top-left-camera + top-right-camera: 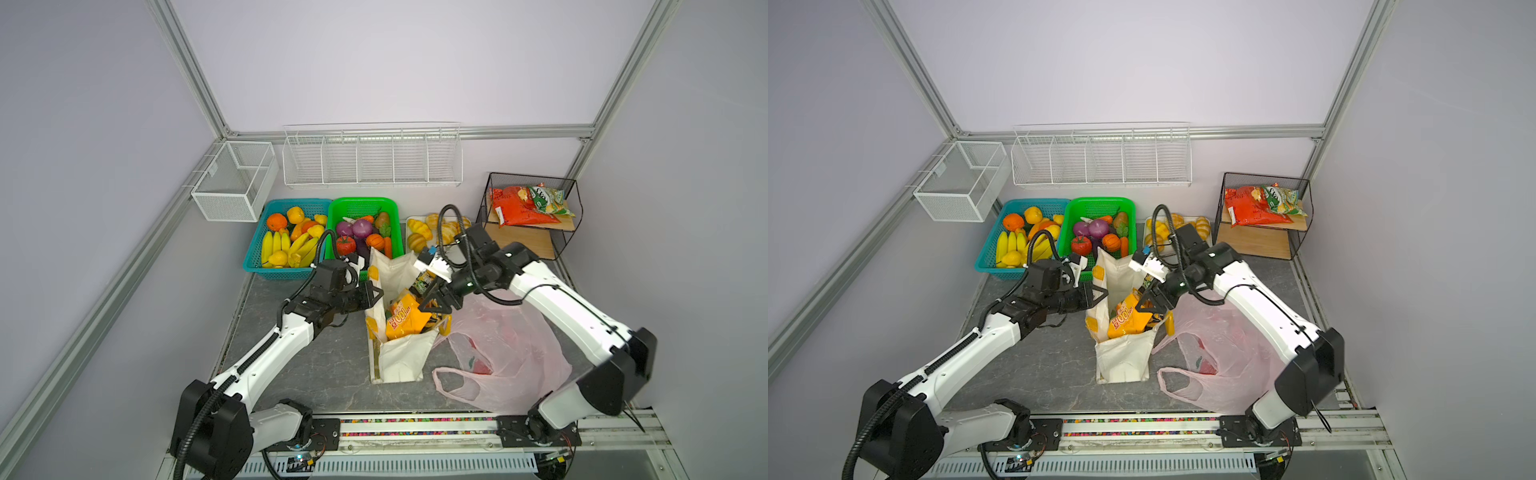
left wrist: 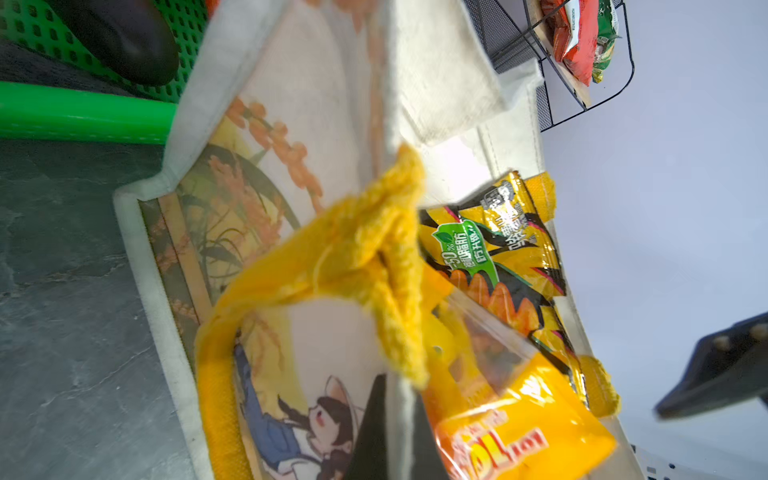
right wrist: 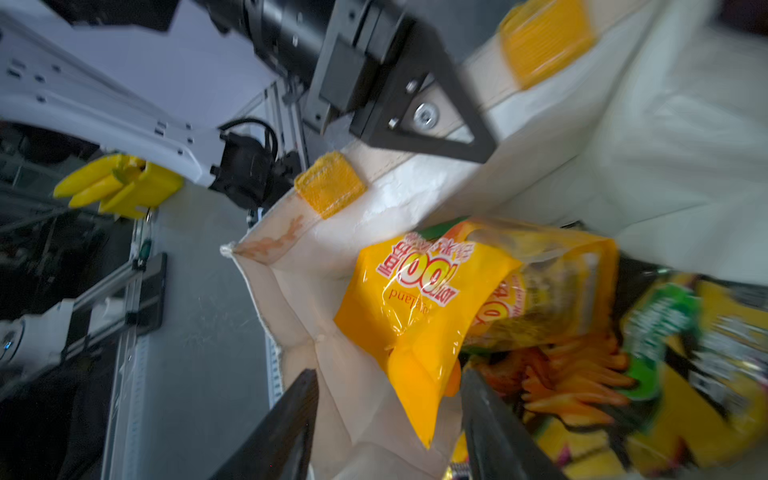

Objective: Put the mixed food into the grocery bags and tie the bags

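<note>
I see my left gripper (image 1: 374,293) clenched on the rim of the cream tote (image 1: 400,358), right gripper (image 1: 432,304) jaws released over its mouth, yellow packet (image 1: 405,319) and black packet (image 2: 498,249) inside, pink bag (image 1: 513,357) slumped just beside, tomato (image 1: 345,244) in green basket (image 1: 360,201)

Cream tote (image 1: 399,357) with yellow-orange handles (image 2: 365,249), orange-yellow snack packet (image 1: 405,318), translucent pink bag (image 1: 507,353) with red prints

Black snack packet (image 3: 715,374) blurred, cut by frame edge inside canvas tote (image 3: 665,124).
</note>
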You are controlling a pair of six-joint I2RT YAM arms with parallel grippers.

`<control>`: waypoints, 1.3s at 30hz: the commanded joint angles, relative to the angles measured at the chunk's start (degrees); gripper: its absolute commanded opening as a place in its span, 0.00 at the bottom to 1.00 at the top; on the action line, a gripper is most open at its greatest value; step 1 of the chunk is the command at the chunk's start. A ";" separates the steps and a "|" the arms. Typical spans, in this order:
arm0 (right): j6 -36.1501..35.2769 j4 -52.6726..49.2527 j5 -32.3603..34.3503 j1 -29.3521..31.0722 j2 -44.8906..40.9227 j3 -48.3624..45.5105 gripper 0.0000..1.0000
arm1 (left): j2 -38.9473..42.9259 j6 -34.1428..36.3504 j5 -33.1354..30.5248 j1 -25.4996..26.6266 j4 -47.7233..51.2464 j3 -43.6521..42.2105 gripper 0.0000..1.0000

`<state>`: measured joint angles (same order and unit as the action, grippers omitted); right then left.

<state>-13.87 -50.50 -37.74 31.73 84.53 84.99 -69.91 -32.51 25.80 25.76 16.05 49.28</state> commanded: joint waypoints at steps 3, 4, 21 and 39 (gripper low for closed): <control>14.39 10.31 14.36 -5.18 -3.59 -5.58 0.58 | 1.52 -0.23 -0.32 -0.23 -3.76 0.21 0.00; 14.65 9.27 15.86 -5.24 -3.68 -5.81 0.58 | 1.53 -0.25 -0.29 -0.27 -3.75 0.16 0.00; 19.55 12.31 18.11 -2.72 3.77 -11.25 0.41 | 0.92 -1.08 1.27 -0.27 -4.02 0.07 0.00; 24.19 11.62 16.56 -1.09 -6.25 -10.64 0.07 | 9.31 5.61 -3.76 -0.31 11.15 4.28 0.00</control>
<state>9.08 -39.64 -20.71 30.57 82.70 73.60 -62.26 -29.26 23.09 25.76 23.77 49.69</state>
